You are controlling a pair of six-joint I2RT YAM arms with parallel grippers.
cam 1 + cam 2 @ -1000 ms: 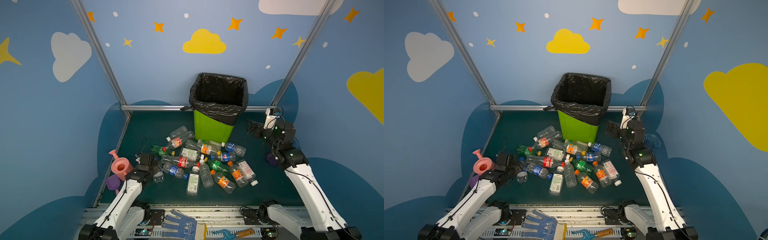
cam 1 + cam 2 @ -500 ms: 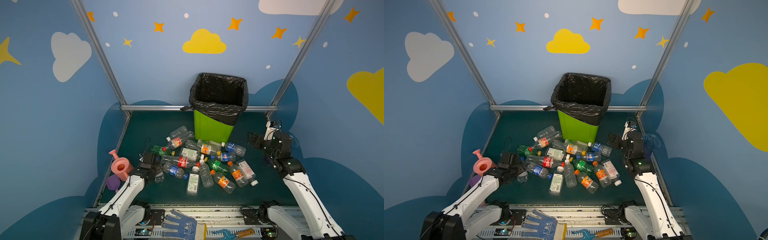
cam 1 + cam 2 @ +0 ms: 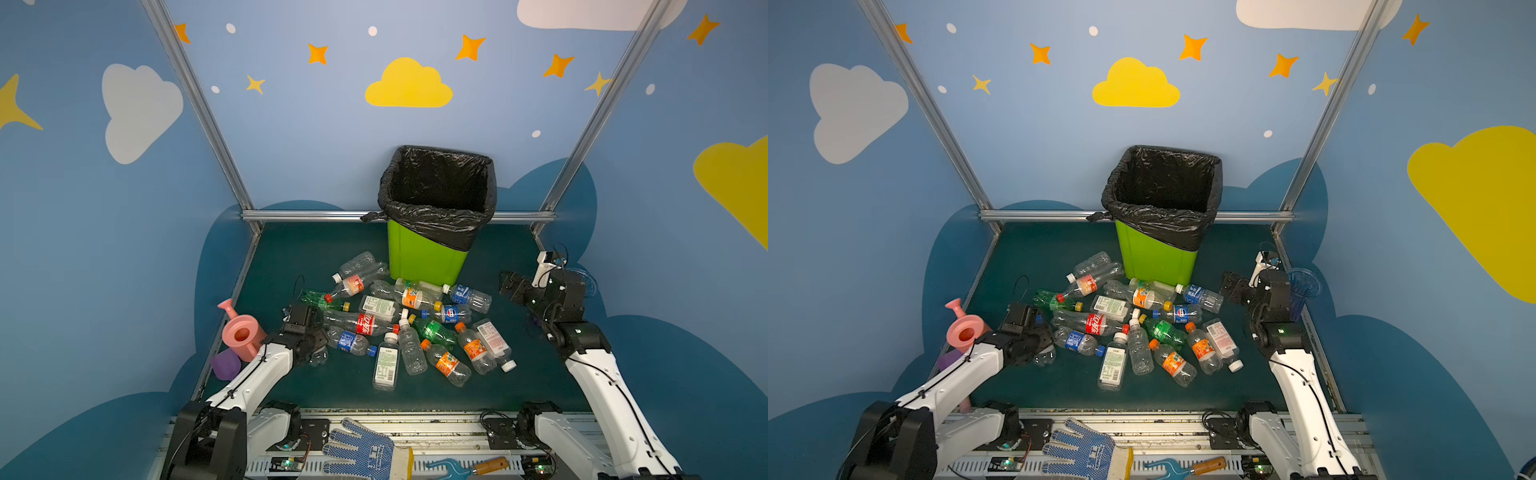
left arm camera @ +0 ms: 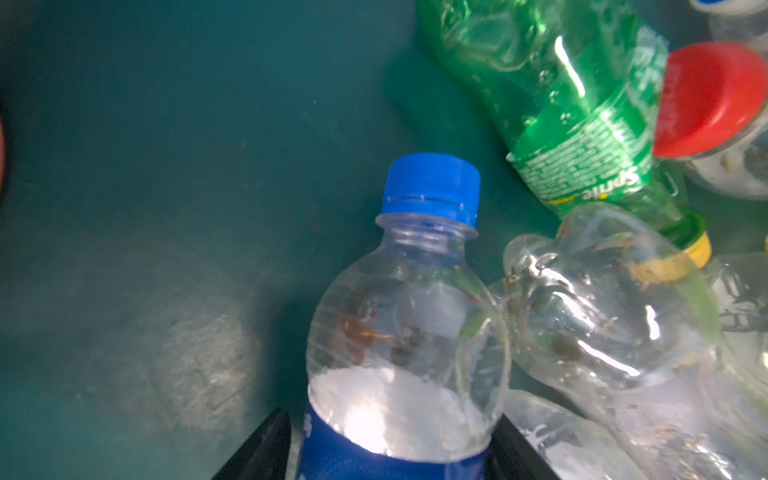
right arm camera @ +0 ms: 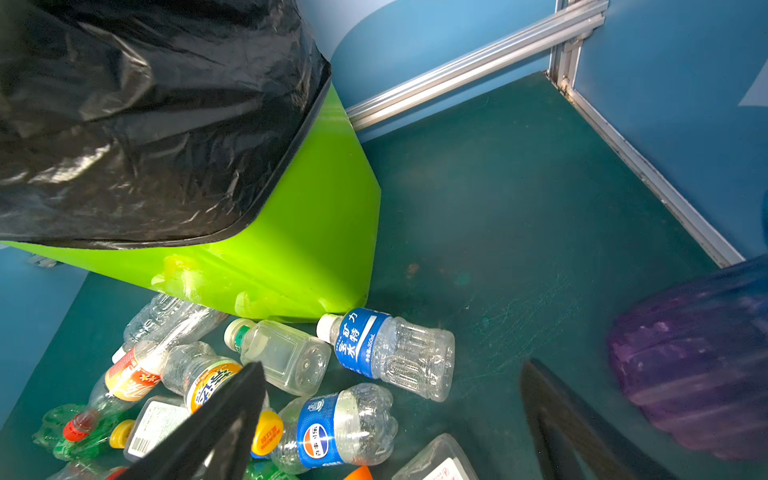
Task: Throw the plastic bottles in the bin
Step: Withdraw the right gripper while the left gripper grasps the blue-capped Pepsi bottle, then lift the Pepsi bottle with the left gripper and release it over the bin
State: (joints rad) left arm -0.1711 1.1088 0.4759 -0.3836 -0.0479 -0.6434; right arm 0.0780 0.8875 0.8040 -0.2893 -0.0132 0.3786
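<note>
Between the left jaws: blue-cap bottle (image 4: 409,332), clear, blue label, cap pointing away from them. A tip sits close on either side of the label. Whether they grip it or only flank it, cannot tell. Just beside these jaws a crushed bottle (image 4: 602,316) touches the blue-cap bottle. Beyond that lies a green bottle (image 4: 573,124) with a yellow cap.

Left jaws are low at the bench (image 3: 316,257), at the edge of the heap of bottles (image 3: 409,345). Pink can (image 3: 243,334) stands near, left of them.

Right jaws: wide apart, nothing held between them. They are off to the other side of the heap, clear of it. Purple vase (image 5: 698,374) is just beside them.

The heap lies between the two sets of jaws. Bin (image 3: 424,262) stands upright ahead of both, past the heap. It is well apart from the left jaws and nearer the right. Black liner (image 3: 436,224) is folded over its rim. The nearest bottles touch its base.
</note>
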